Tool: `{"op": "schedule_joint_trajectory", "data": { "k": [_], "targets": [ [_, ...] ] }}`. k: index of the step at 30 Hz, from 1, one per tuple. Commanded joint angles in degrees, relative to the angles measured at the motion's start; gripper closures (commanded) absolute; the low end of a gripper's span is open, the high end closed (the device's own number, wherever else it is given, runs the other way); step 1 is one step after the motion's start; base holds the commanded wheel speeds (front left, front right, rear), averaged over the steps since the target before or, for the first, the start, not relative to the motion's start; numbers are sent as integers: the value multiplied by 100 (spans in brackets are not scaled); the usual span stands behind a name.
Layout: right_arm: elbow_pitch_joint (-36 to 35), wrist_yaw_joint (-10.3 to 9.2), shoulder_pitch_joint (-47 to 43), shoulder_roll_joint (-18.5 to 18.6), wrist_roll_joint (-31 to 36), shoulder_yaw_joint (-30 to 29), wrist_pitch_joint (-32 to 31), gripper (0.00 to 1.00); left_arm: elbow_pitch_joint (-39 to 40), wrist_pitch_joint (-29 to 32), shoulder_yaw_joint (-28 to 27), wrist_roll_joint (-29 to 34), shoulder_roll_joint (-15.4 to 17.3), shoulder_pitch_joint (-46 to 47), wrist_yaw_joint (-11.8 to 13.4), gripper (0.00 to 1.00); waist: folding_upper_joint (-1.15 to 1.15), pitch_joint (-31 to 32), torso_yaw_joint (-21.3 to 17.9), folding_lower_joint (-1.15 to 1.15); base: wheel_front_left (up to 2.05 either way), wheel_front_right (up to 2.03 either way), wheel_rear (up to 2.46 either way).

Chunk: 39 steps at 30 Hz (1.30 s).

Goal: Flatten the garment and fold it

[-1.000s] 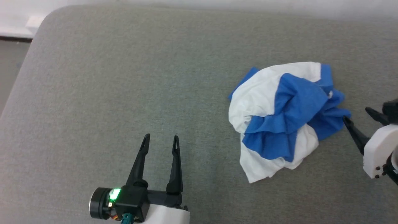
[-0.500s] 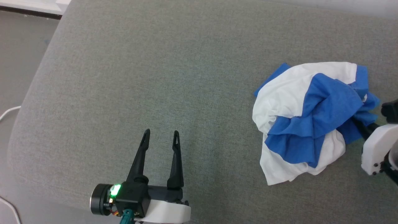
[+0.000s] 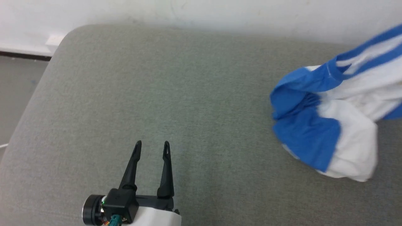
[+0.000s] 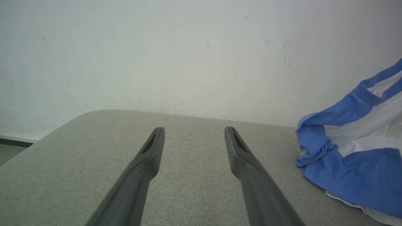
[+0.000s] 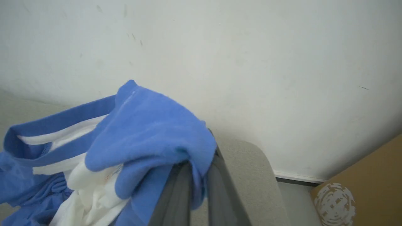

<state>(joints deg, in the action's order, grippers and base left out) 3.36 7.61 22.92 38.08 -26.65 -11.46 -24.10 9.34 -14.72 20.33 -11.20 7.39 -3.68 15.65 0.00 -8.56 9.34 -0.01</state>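
The garment, a white T-shirt with bright blue sleeves and neck trim, is bunched at the right of the grey cushion and stretches up off the right edge of the head view. It also hangs at the right of the left wrist view. My right gripper is shut on a blue fold of the garment, and the cloth drapes over its fingers. My left gripper stands open low and to the left, well apart from the shirt, with nothing between its fingers.
The grey cushion spreads wide between my left gripper and the shirt, with its rounded corner at the far left. A white wall runs behind it. A brown cardboard box stands on the floor past the cushion's right end.
My right gripper has closed on the blue part of the shirt and lifted it up and to the right, pulling the bundle partly open. The head camera has shifted; the left gripper stays open.
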Motion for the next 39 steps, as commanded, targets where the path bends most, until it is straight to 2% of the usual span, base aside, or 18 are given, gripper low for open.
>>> {"op": "schedule_joint_trajectory", "data": {
  "k": [1, 3, 5, 9, 10, 11, 12, 17, 22, 26, 29, 35, 39],
  "targets": [
    [-10, -12, -429, 124, 188, -428, -156, 100, 16, -28, -43, -25, -29, -66, -66, 0, 0, 158, -171, 1, 0, 0, 0],
    [79, -12, -1000, 217, 421, -835, -378, 100, 28, -28, -71, -3, -51, -85, -106, 0, 0, 123, -142, 1, 0, 0, 0],
    [263, -12, -1554, 137, 520, -1100, -629, 100, 28, -28, -88, 20, -75, -97, -140, 0, 0, 84, -110, 1, 0, 0, 0],
    [645, -12, -2142, -224, 669, -1314, -576, 100, 2, -28, -80, 73, -125, -70, -207, 0, 0, 9, -51, 1, 0, 0, 0],
    [723, -12, -2188, -313, 698, -1294, -493, 84, -8, -28, -78, 86, -136, -58, -220, 0, 0, -3, -47, 1, 0, 0, 0],
    [781, -12, -2179, -408, 705, -1309, -382, 53, -21, -28, -77, 97, -144, -47, -232, 0, 0, -6, -47, 1, 0, 0, 0],
    [833, -12, -2166, -490, 747, -1297, -245, 0, -33, -28, -76, 108, -151, -37, -244, 0, 0, -7, -49, 1, 0, 0, 0],
    [761, -12, -1924, -668, 851, -1037, 388, 0, -78, -28, -97, 163, -159, 2, -287, 0, 0, 36, -128, 1, 0, 0, 0],
    [-15, -12, -1560, -616, 818, -656, 786, 0, -89, -28, -123, 189, -169, 1, -308, 0, 0, 70, -221, 1, 0, 0, 0],
    [-625, -12, -1380, -692, 641, -149, 531, 0, -115, -28, -87, 196, -207, 8, -339, 0, 0, 55, -215, 1, 0, 0, 0],
    [-793, -12, -1405, -733, 529, 227, 204, 0, -133, -28, -53, 200, -238, 24, -367, 0, 0, -4, -165, 1, 0, 0, 0],
    [-556, -12, -1525, -559, 497, 727, -165, 0, -131, -28, 1, 255, -277, 93, -388, 0, 0, -190, 28, 1, 0, 0, 0],
    [-131, -12, -1519, -423, 467, 1005, -263, 0, -117, -28, 34, 306, -303, 120, -378, 0, 0, -348, 186, 1, 0, 0, 0]
  ]
}}
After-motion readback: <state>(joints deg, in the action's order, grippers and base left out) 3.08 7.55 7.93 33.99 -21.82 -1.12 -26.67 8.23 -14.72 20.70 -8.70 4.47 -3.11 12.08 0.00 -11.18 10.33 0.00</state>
